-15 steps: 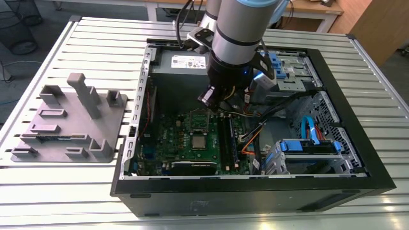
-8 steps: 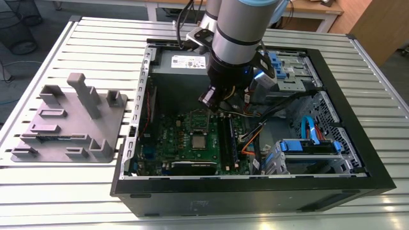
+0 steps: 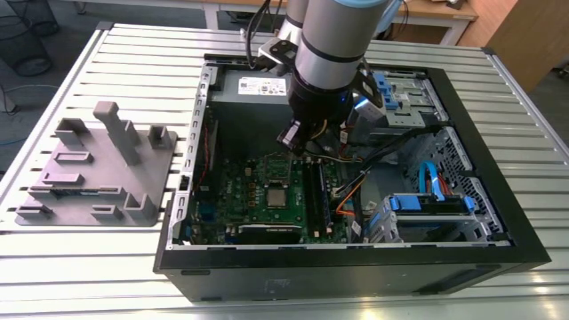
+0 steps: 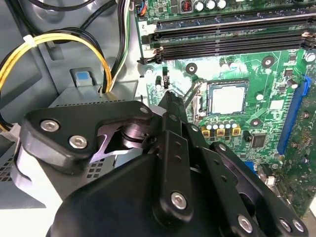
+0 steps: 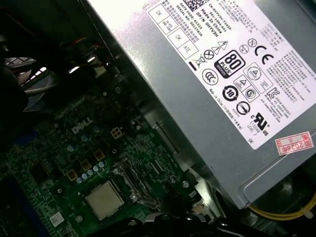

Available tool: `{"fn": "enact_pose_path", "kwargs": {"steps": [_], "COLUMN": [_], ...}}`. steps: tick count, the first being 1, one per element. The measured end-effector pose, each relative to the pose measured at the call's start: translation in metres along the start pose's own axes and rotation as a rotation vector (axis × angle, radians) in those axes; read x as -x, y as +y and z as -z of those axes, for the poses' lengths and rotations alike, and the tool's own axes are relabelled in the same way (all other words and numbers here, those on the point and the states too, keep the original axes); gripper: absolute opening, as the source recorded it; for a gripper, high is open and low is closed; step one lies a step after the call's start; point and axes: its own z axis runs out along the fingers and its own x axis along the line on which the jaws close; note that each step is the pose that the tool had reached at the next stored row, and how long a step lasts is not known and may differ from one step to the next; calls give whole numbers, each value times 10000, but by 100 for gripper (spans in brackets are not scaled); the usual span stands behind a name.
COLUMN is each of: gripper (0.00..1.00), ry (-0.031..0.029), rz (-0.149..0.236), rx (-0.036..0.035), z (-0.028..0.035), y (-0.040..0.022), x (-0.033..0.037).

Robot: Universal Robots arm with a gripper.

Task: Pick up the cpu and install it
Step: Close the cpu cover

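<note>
Small flat square cpu with dull silver-grey metal top (image 3: 277, 197) lies flat in its socket on green motherboard (image 3: 238, 181), inside open black computer case (image 3: 356, 268). Judged light, stiff and thin, with a smooth top and likely a fragile underside. Best taken by opposite rim edges and kept level. Black gripper (image 4: 169, 101) hangs over the board near the socket, apart from the chip; it's shut, holding nothing. Grey metal power supply box (image 5: 222, 74) close by

Cpu (image 3: 277, 197) on the motherboard (image 3: 238, 190) inside the case (image 3: 356, 270), fixture block (image 3: 98, 175) outside, at the exterior view's left.
</note>
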Motion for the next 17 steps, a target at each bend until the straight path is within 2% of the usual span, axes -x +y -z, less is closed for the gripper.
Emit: {"fn": "enact_pose_path", "kwargs": {"steps": [17], "gripper": [11], "ry": [20], "rz": [213], "rx": [2], "z": [31], "y": [-11], "x": [-18]}}
